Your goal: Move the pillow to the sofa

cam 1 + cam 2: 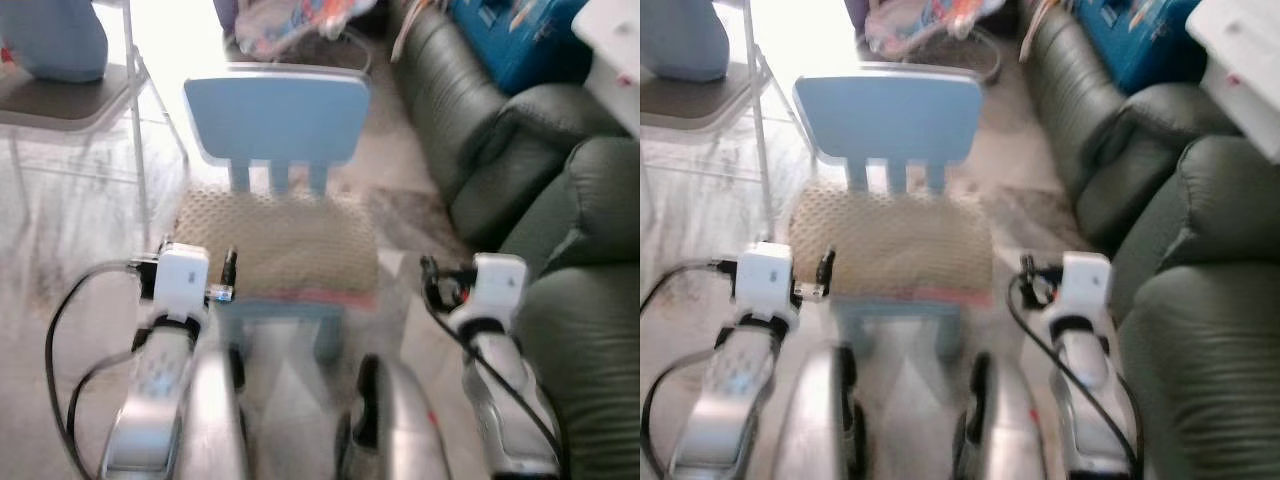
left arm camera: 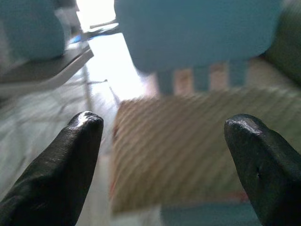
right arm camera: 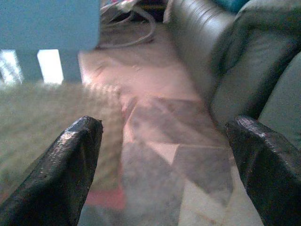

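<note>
A: Fig. key, L to R pls. Why is the kit set out like this?

B: Far L: grey-seated metal-frame chair (image 1: pixel 70 100), someone's pale-blue clothed leg (image 1: pixel 55 40) resting on it; not part of the job. Near L: left gripper (image 2: pixel 162 155), its two black fingers (image 2: pixel 61 169) spread wide apart, nothing between them, aimed at the near L corner of the flat beige knobbly-textured pillow (image 1: pixel 275 245). Pillow lies on the seat of the small light-blue plastic child's chair (image 1: pixel 275 125), backrest on the far side. My read: arms are held level w/ the seat so both can close in on the cushion's near edge.

A: And R side?

B: Right gripper (image 3: pixel 164 165) is also splayed open and empty, pointing past the pillow's R edge toward the pale tiled floor (image 1: pixel 400 215). R of that: dark green-grey leather sofa (image 1: pixel 560 200), the drop-off spot, just beside the chair, so prob. a short carry.

A: What's unclear?

B: Head views are blurred. Fingertips are hard to see there; white wrist housings (image 1: pixel 183 275) mark the arms. Can't tell if either gripper touches the pillow yet; looks apart. A reddish strip (image 1: pixel 320 297) along the pillow's near edge: trim or a 2nd layer, can't say. Colourful clutter (image 1: pixel 300 25) at far centre, blue box (image 1: pixel 515 35) and white object (image 1: pixel 1240 60) on the sofa are cut off by the frame.
</note>
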You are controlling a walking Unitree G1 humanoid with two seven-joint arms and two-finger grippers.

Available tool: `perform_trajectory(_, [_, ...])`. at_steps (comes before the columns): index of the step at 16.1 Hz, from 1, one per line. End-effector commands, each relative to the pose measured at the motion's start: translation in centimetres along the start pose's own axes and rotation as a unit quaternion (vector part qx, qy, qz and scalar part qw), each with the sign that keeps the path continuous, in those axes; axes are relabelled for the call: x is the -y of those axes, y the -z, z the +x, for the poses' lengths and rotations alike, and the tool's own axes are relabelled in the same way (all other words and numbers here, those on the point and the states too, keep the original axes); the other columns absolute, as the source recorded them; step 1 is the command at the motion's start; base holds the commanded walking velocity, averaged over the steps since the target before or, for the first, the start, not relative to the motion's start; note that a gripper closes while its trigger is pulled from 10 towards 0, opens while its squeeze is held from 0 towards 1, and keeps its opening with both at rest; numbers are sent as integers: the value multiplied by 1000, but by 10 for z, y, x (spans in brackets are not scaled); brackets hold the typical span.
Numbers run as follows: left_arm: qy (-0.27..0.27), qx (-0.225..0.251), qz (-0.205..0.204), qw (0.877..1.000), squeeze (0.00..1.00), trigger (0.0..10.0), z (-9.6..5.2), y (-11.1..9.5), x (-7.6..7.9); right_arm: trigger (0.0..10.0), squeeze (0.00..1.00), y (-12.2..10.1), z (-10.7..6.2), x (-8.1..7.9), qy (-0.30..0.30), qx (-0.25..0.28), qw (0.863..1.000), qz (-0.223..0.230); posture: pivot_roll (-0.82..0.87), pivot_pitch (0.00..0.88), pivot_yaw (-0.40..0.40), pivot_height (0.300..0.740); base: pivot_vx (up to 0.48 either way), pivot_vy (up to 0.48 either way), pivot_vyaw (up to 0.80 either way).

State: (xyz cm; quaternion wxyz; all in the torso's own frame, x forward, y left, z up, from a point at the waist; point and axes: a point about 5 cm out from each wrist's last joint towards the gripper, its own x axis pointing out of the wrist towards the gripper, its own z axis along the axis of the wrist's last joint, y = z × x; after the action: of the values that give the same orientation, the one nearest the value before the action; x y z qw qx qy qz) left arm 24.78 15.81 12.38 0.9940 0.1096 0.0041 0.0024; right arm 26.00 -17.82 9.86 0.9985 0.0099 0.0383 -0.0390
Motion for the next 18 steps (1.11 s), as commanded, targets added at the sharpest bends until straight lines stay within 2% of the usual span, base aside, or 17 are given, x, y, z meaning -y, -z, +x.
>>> perform_trajectory(1, [-6, -20, 7, 1000, 0, 10000, -5, 8, 0, 10000, 0, -1, 2, -3, -6, 0, 1000, 1, 11, 206, -54, 544, 0, 0, 0])
perform_trajectory(4, [-14, -21, 4, 1000, 0, 10000, -4, 8, -1, 10000, 0, -2, 3, -4, -13, 0, 1000, 4, 17, 214, -57, 544, 0, 0, 0])
perform_trajectory(5, [-18, -23, 3, 1000, 157, 10000, -4, 8, -2, 10000, 271, -2, 4, -5, -18, 2, 1000, 8, 18, 216, -57, 544, 0, 0, 0])
perform_trajectory(6, [-19, -24, -4, 1000, 1000, 10000, -5, 9, -3, 10000, 1000, -4, 4, -6, -23, 6, 1000, 14, 17, 217, -57, 544, 0, 0, 0])
perform_trajectory(8, [-17, -24, -11, 1000, 1000, 10000, -6, 9, -4, 10000, 1000, -6, 4, -8, -28, 11, 999, 18, 17, 217, -56, 544, 0, 0, 0])
perform_trajectory(9, [-21, -27, 2, 999, 1000, 10000, -5, 9, -4, 10000, 804, -6, 4, -9, -30, 10, 999, 12, 14, 221, -56, 544, 0, 0, 0])
perform_trajectory(10, [-19, -28, 4, 999, 725, 10000, -4, 9, -3, 10000, 376, -6, 4, -9, -32, 8, 999, 9, 14, 223, -55, 544, 0, 0, 0])
perform_trajectory(11, [-12, -29, 0, 1000, 0, 10000, -3, 9, -2, 10000, 188, -7, 5, -10, -39, 12, 999, 0, 14, 223, -55, 544, 0, 0, 0])
perform_trajectory(12, [-7, -26, -3, 1000, 0, 10000, -3, 8, -1, 10000, 0, -8, 5, -12, -45, 15, 999, 0, 11, 229, -56, 544, 0, 0, 519])
perform_trajectory(14, [-7, -26, -2, 1000, 0, 10000, -3, 8, -1, 10000, 0, -9, 5, -13, -49, 15, 999, 0, 11, 229, -56, 544, 0, 0, 531])
perform_trajectory(18, [0, -22, -4, 1000, 0, 10000, -3, 6, 0, 10000, 0, -9, 6, -14, -54, 16, 998, 3, 11, 234, -58, 544, 297, 0, 0])
